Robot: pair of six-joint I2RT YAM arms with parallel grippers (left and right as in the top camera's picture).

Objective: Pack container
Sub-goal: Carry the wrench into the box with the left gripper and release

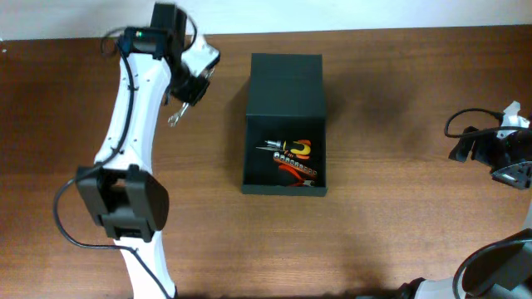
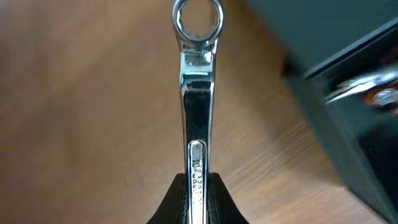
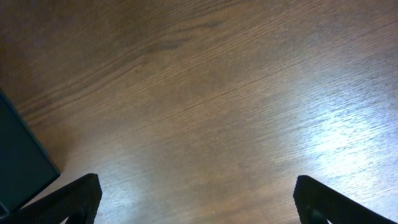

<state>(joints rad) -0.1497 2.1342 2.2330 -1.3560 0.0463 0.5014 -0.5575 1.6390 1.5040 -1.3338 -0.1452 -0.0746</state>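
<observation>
The matte black container (image 1: 285, 87) stands at the table's middle with its flap lid open toward the back. Inside lie several tools (image 1: 293, 155), red, yellow and metal. My left gripper (image 1: 188, 93) is shut on a shiny chrome wrench (image 2: 198, 99), held above the wood left of the container; its ring end (image 1: 174, 120) points away from the jaws. The container's edge shows at the right of the left wrist view (image 2: 348, 87). My right gripper (image 3: 196, 199) is open and empty over bare wood at the far right; a container corner (image 3: 22, 162) shows at its left.
The wooden table (image 1: 391, 224) fills the view. My left arm's white links and black base (image 1: 125, 199) stretch along the left side. Cables and my right arm (image 1: 499, 149) sit at the right edge.
</observation>
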